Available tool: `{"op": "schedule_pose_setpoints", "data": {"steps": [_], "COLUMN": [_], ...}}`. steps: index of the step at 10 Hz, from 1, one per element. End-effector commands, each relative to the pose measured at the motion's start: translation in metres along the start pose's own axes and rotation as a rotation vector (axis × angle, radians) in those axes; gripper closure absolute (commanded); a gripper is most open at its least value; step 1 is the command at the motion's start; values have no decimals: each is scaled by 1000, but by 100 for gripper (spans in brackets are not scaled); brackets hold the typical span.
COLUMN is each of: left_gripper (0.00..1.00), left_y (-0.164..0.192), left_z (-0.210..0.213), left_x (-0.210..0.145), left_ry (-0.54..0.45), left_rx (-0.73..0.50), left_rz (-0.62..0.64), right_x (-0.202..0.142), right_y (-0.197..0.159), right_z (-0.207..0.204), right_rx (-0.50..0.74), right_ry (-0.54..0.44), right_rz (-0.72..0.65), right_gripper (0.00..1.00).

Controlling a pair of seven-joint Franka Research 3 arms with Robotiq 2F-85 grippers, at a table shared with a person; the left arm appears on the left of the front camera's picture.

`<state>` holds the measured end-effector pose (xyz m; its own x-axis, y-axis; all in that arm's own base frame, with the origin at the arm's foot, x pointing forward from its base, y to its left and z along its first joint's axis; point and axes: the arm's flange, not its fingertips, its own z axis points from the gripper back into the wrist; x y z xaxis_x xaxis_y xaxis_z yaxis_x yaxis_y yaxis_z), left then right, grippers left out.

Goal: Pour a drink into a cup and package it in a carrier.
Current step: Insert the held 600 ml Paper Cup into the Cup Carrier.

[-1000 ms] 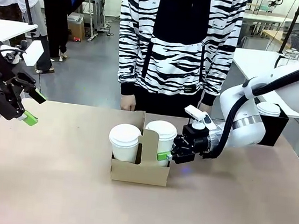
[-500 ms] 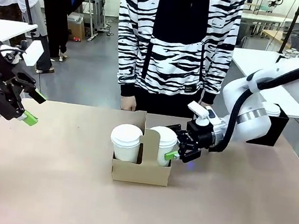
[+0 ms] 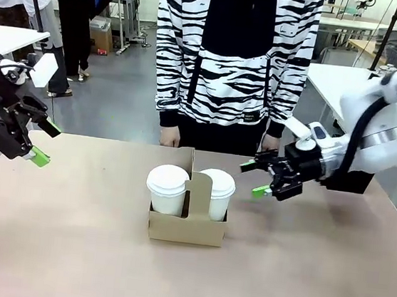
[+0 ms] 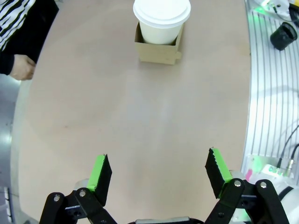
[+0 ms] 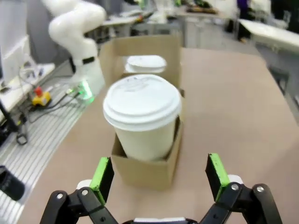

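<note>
White cup upright in carrier

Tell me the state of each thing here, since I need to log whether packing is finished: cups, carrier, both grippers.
Left cup: lidded, upright, seated in the carrier's left slot.
Right cup: lidded, upright, seated in the right slot, nothing gripping it.
Carrier: upright on the table, both slots filled.
Right gripper: open, empty, off to the right of the carrier.
Left gripper: open, empty, near the table's left edge.

Right gripper let go of cup, fingers spread, pulled back right of carrier.
</note>
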<state>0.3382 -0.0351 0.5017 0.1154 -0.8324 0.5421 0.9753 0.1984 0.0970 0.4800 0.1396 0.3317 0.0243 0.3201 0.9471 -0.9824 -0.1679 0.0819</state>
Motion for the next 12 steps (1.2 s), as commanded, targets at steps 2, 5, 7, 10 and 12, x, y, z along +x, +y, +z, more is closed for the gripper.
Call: {"op": "schedule_pose_setpoints", "data": {"steps": [2, 5, 7, 10, 12], "left_gripper": [0, 0, 0, 0, 0], "left_y": [1, 1, 1, 1, 1], "left_z": [0, 0, 0, 0, 0], "left_x": [-2, -2, -2, -2, -2], "left_ry": [-14, -14, -14, -14, -14], "left_rx": [-8, -8, -8, -8, -8], "left_rz": [-23, -23, -23, -23, -23], "right_x": [36, 39, 32, 36, 36], "right_y": [74, 126, 144, 117, 117], "right_z": [67, 99, 102, 120, 120], "right_rx": [-437, -704, -746, -754, -754], "right_ry": [85, 137, 172, 156, 156], "right_rz": [-224, -380, -479, -400, -400], "right_gripper": [0, 0, 0, 0, 0]}}
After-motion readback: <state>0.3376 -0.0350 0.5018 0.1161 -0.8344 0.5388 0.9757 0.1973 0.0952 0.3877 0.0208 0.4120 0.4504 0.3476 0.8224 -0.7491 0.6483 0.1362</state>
